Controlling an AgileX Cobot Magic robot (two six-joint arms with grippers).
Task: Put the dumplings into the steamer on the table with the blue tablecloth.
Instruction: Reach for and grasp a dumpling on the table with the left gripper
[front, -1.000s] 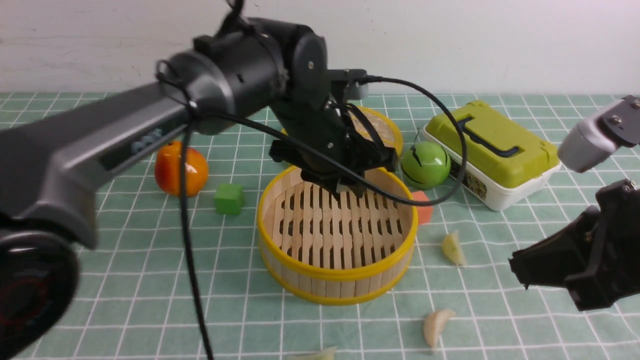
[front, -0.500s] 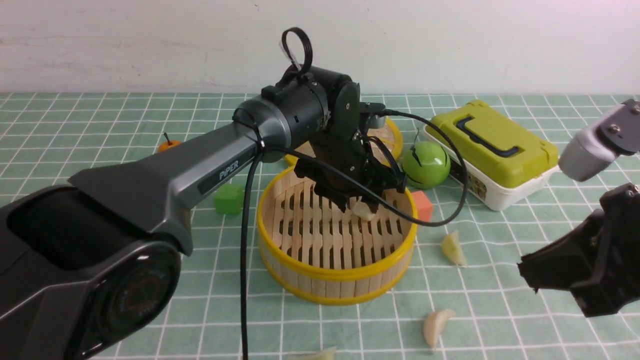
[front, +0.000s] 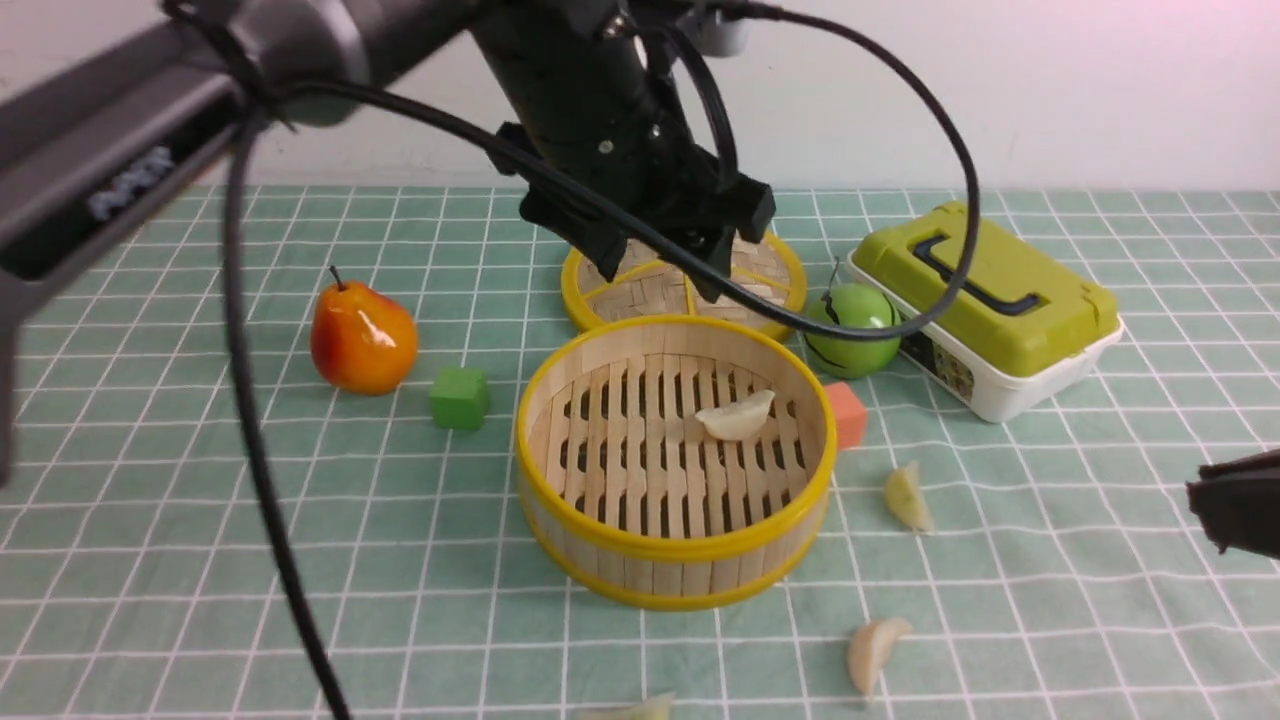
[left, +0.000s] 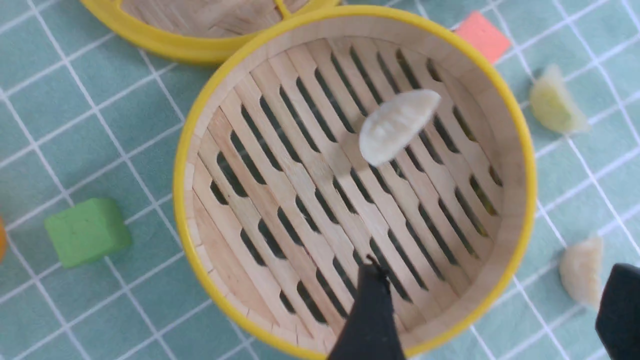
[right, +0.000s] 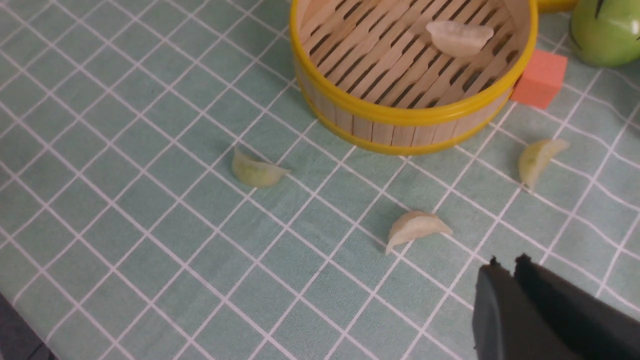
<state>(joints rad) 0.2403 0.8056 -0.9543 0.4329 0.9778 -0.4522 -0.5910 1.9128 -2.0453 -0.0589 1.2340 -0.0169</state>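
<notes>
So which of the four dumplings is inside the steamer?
The white dumpling, lying on the slatted floor of the steamer. The yellow-green dumpling, the cream dumpling and the cropped dumpling lie outside, on the tablecloth.

Bright, even, diffuse light, probably from overhead. Shadows are soft and faint, with a thin one at the steamer (front: 676, 575) base. Small white glare spots on pear (front: 362, 340) and green apple (front: 850, 352). Front view: left arm (front: 110, 180) close to the lens is smeared, lettering unreadable. Left wrist view: dumpling (left: 397, 125) slightly soft, left gripper (left: 495, 265) out of focus. Right wrist view: cloth sharp, right gripper (right: 507, 265) soft-edged.
</notes>
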